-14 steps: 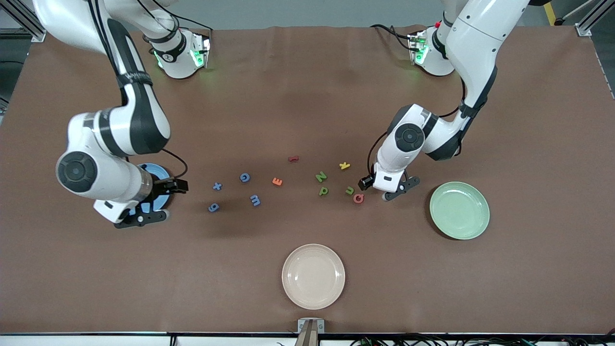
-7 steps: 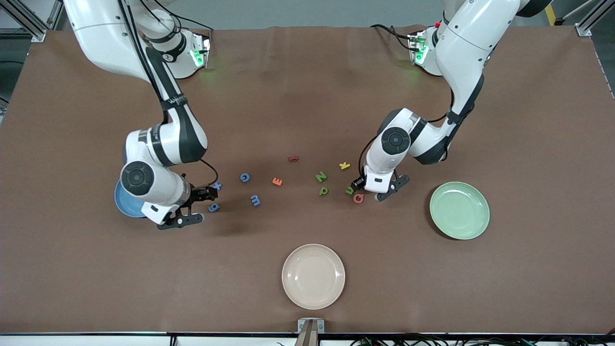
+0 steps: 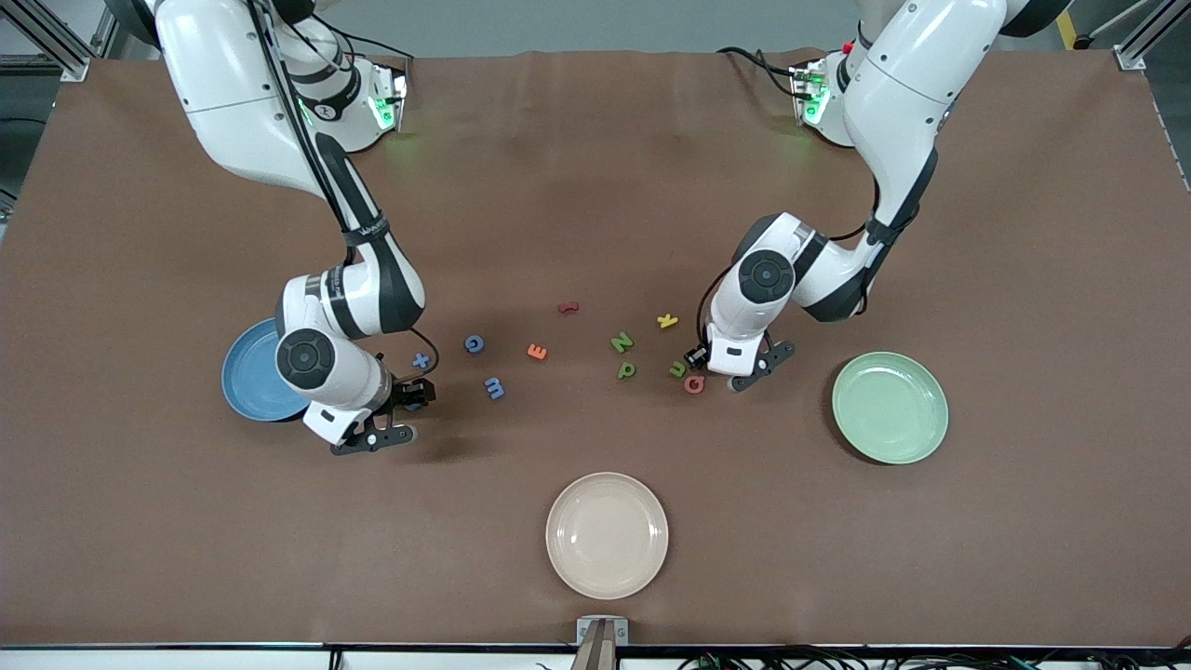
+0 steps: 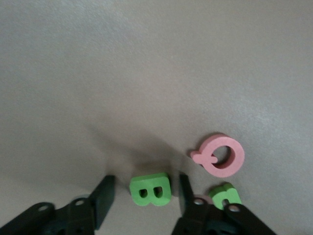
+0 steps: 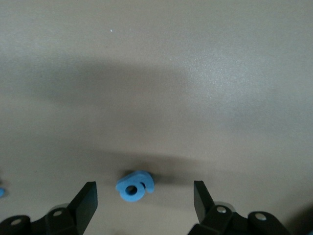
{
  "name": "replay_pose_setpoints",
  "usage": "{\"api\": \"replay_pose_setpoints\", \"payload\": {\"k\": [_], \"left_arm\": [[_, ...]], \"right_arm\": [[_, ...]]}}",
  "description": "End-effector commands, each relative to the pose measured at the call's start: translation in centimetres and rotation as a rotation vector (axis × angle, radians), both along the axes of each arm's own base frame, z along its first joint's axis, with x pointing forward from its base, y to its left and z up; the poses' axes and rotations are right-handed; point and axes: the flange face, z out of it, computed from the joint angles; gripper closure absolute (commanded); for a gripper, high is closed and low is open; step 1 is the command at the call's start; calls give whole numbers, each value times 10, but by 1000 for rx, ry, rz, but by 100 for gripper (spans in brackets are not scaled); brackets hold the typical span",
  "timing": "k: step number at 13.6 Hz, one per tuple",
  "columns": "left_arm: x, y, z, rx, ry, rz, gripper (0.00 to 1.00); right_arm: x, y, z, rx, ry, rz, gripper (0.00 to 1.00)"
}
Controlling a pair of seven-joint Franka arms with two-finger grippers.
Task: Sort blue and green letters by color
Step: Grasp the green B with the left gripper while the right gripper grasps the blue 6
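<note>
Between the blue plate point(image 3: 249, 383) and the green plate point(image 3: 890, 407), small foam letters lie flat on the brown table point(image 3: 595, 186). Blue ones sit toward the blue plate: a plus point(image 3: 421, 360), a G point(image 3: 475, 344) and an m point(image 3: 494, 387). Green ones sit toward the green plate: an N point(image 3: 622, 342), a p point(image 3: 627, 370) and a u point(image 3: 677, 368). The right gripper point(image 5: 145, 198) is low beside the blue plate, its fingers spread wide with the blue 9 point(image 5: 134, 185) lying between them, not touched. Only the right wrist view shows this 9 whole; from the front the gripper hides most of it. The left gripper point(image 4: 146, 198) is low near the green plate, fingers open on either side of a green B point(image 4: 150, 189), with small gaps. The front view hides the B. The pink Q point(image 4: 221, 155) lies just beside it.
</note>
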Motion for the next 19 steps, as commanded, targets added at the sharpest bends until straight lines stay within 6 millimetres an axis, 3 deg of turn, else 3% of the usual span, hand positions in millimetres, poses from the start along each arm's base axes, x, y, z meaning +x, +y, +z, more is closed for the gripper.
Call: {"api": "replay_pose_setpoints", "payload": {"k": [1, 2, 4, 8, 11, 13, 15, 17, 19], "left_arm": [[6, 2, 1, 13, -14, 8, 91], [7, 3, 4, 15, -17, 9, 100], [8, 6, 15, 38, -18, -3, 100], [28, 37, 66, 99, -51, -13, 100], [52, 96, 73, 162, -58, -70, 100], [68, 140, 74, 207, -72, -115, 100], [88, 199, 74, 243, -73, -192, 100], [97, 225, 73, 244, -64, -246, 100], [106, 240, 53, 232, -42, -237, 98]], "right_arm": [[0, 2, -4, 8, -5, -19, 21], [0, 1, -5, 8, -4, -21, 23], [-1, 2, -9, 6, 2, -18, 23], [-6, 8, -13, 13, 15, -11, 23], [-9, 11, -16, 15, 21, -7, 23], [-9, 9, -17, 14, 24, -10, 30], [-11, 9, -24, 10, 34, -9, 34], [-11, 11, -24, 11, 34, -6, 39], [-11, 11, -23, 11, 34, -6, 47]]}}
